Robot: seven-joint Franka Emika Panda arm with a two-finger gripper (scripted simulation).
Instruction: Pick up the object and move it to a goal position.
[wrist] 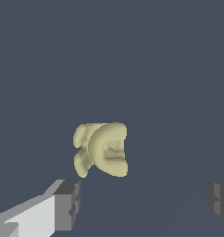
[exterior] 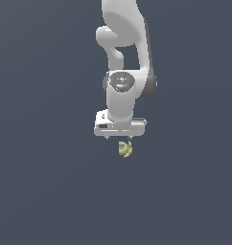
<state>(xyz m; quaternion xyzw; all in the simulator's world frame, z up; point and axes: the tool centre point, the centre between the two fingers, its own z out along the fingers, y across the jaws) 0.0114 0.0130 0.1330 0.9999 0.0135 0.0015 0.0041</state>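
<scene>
Centre frame in the exterior view, the white arm (exterior: 121,91) points straight down, the gripper (exterior: 119,139) just above the yellow lump (exterior: 125,149). The wrist view adds what that hides: jaws spread wide, nothing held, lump lying beyond the fingertips (wrist: 67,203) on the grey tabletop (wrist: 169,69).

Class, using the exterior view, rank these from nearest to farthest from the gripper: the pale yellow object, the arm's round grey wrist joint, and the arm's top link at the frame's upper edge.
1. The object, just below the gripper, slightly toward the exterior view's right.
2. The round grey wrist joint, above the gripper.
3. The top link, highest, at the frame's upper edge.
</scene>
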